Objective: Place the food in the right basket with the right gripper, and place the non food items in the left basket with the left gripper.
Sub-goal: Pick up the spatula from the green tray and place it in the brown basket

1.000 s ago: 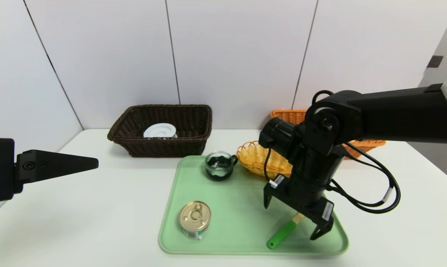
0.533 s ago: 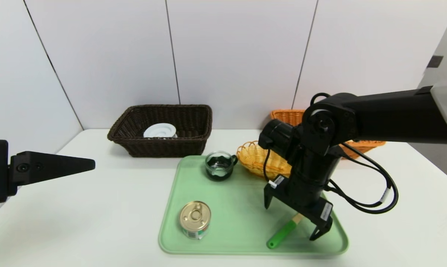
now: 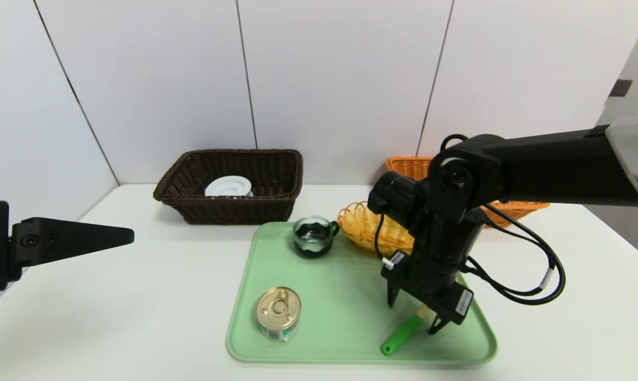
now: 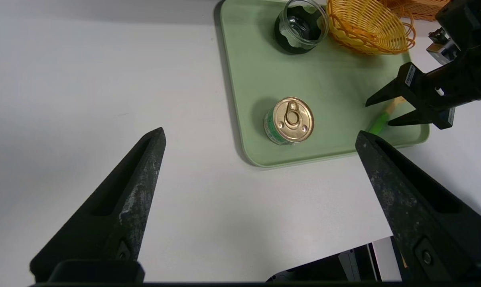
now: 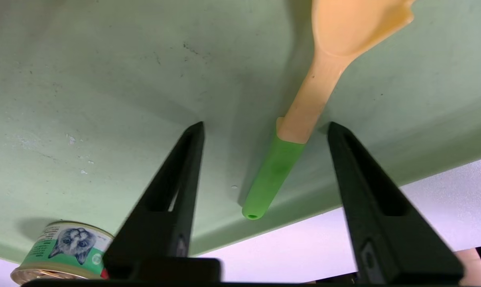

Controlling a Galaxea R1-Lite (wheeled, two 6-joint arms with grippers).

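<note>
On the green tray (image 3: 345,296) sit one tin can (image 3: 278,312) at 7 o'clock, one glass cup (image 3: 312,236) at 12 and one spoon (image 3: 403,334) at 5. The right gripper (image 3: 415,312) stands over the spoon, fingers partly open on both sides, not touching. The left gripper (image 3: 75,239) waits wide open, holding nothing. One white reel (image 3: 228,186) lies in the brown basket (image 3: 229,183). The arm blocks part of the orange basket (image 3: 411,165).

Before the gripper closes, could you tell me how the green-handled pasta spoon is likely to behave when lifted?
The pasta spoon looks like rigid plastic, so it should stay stiff. The right gripper straddles it where the handle meets the neck, away from the broad head, so it may tip head-down. The smooth, round green handle could slip or twist between the fingers.
</note>
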